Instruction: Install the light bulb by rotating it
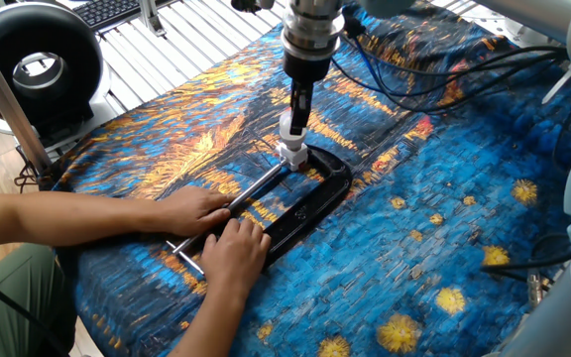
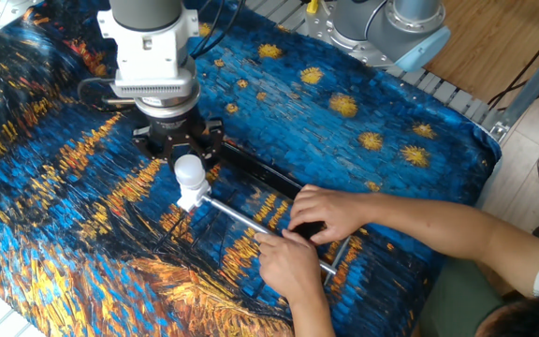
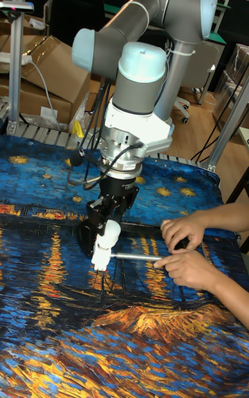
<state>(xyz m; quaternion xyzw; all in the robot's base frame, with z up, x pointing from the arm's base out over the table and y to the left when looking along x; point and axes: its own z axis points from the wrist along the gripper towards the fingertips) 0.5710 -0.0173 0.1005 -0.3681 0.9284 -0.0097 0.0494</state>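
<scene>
right now i have the claw (image 2: 186,161) closed on the light bulb (image 2: 189,171) from straight above, its long axis vertical and in line with my wrist, neck down in the white socket base (image 2: 192,197) held by the black clamp (image 1: 310,194).

Light bulb (image 2: 188,171) sits upright on socket base (image 2: 192,198), at far end of C-clamp (image 1: 310,201) on cloth-covered table (image 1: 434,248). Gripper (image 2: 183,154) directly above bulb. 2 hands (image 1: 221,233) rest on clamp's near end.
</scene>
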